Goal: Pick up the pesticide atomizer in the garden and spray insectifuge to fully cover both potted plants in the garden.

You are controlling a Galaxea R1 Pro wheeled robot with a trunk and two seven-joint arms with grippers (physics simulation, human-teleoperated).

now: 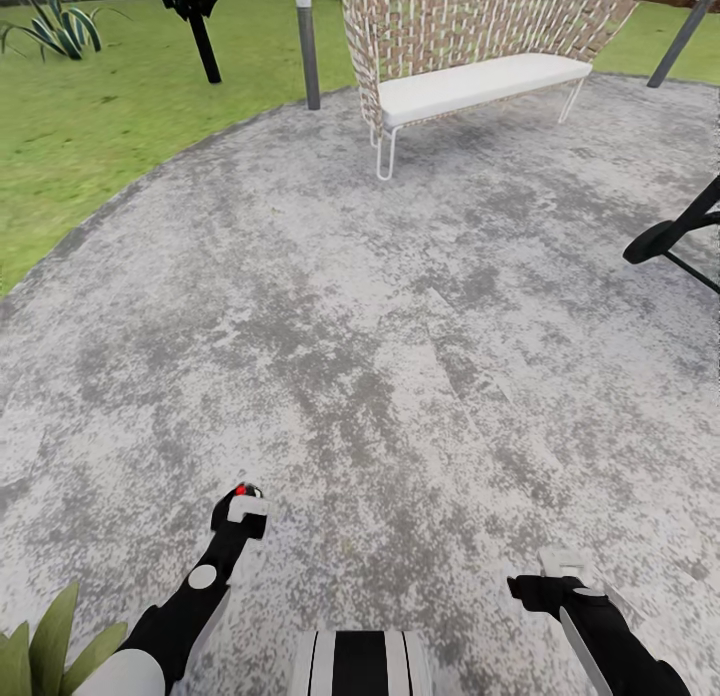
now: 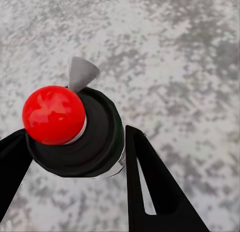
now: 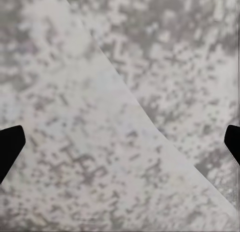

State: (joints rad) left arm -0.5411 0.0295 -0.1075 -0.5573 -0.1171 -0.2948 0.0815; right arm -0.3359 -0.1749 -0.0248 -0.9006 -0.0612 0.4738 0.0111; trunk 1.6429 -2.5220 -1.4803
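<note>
My left gripper [image 1: 240, 511] is shut on the pesticide atomizer [image 1: 245, 498], low over the gravel patio [image 1: 400, 326]. The left wrist view looks down the bottle from above. It shows the atomizer [image 2: 97, 137] as a dark round body with a red ball on top and a pale grey nozzle, with one black finger [image 2: 150, 192] on each side. My right gripper [image 1: 550, 576] hangs open over bare gravel, its fingertips [image 3: 10, 144] far apart at the edges of the right wrist view. Pointed green leaves [image 1: 40, 646] poke in at the bottom left corner, mostly cut off. I cannot tell which plant they belong to.
A woven-back bench with a white cushion [image 1: 480, 86] stands at the far side of the patio, beside a grey pole [image 1: 307, 41]. A black stand [image 1: 680, 231] reaches in from the right. Lawn [image 1: 110, 116], a dark tree trunk [image 1: 205, 46] and a big striped-leaf plant [image 1: 55, 26] lie far left.
</note>
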